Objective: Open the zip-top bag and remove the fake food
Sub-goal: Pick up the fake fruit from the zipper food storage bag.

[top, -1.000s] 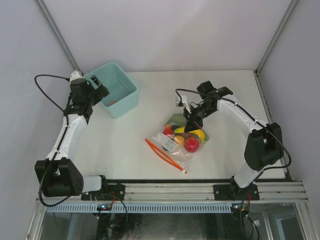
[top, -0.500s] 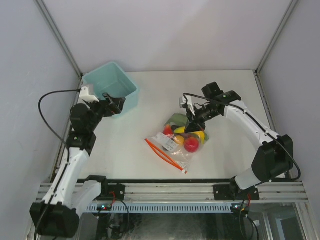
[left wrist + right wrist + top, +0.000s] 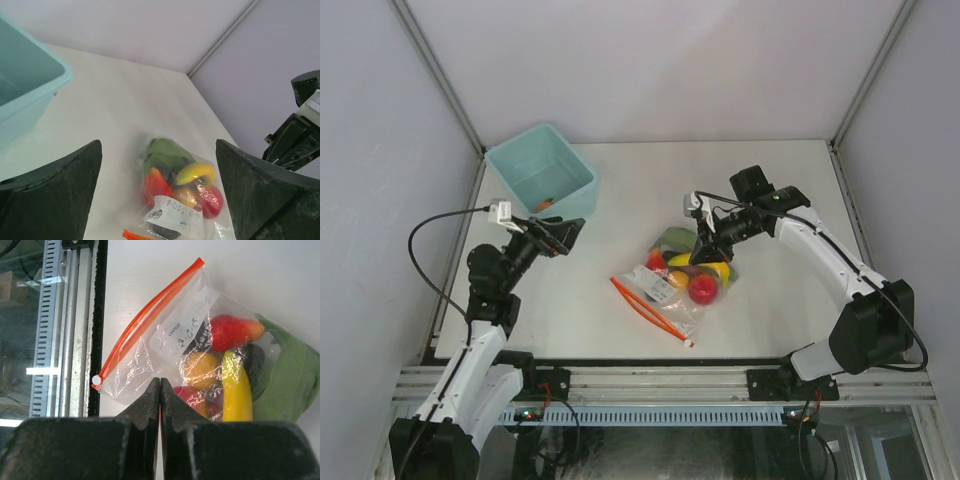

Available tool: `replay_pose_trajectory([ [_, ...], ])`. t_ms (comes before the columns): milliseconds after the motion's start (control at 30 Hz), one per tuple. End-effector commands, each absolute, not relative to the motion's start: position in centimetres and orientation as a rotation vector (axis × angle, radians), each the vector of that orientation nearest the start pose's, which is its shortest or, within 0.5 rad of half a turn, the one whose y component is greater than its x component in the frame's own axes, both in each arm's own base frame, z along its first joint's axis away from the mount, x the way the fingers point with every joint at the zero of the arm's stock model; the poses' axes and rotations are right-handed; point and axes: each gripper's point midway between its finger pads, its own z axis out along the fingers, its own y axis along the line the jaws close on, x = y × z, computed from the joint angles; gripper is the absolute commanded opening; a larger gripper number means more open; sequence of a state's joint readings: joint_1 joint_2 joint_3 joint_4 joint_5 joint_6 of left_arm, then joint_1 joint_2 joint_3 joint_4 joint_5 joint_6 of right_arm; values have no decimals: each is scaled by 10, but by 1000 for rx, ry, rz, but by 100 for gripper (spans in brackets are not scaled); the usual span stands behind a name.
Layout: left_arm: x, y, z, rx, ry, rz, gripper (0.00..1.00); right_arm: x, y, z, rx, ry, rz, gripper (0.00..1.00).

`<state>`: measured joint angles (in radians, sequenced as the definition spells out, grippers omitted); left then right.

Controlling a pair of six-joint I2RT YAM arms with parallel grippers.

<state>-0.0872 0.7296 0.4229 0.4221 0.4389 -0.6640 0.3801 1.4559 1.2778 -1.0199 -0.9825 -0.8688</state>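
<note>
The zip-top bag [image 3: 665,290], clear crinkly plastic with an orange-red zip strip [image 3: 648,310] along its near-left edge, lies flat on the white table [image 3: 640,185] between my two arms, nearer my right one. Inside it sits the fake food [image 3: 692,276]: a red apple [image 3: 704,289], a yellow banana [image 3: 713,267] and green leafy pieces [image 3: 672,240]. My right pincer [image 3: 160,383] is pressed together, its tips over the bag's far right part; whether they pinch plastic I cannot tell. My left pincer [image 3: 567,236] hangs spread wide above the table, apart from the bag, near the light teal rectangular plastic bin [image 3: 578,196].
</note>
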Motion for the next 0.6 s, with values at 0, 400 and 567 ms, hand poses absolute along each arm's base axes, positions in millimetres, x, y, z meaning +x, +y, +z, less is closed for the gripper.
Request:
replay_pose_trajectory([
  [0, 272, -148, 275, 21, 1486, -1048, 96, 224, 227, 215, -1558, 1640, 1045, 0],
  [400, 229, -199, 261, 218, 1415, -1008, 94, 228, 239, 248, -1638, 1395, 818, 16],
  [567, 225, -208, 255, 241, 1396, -994, 89, 196, 251, 239, -1838, 1197, 830, 31],
])
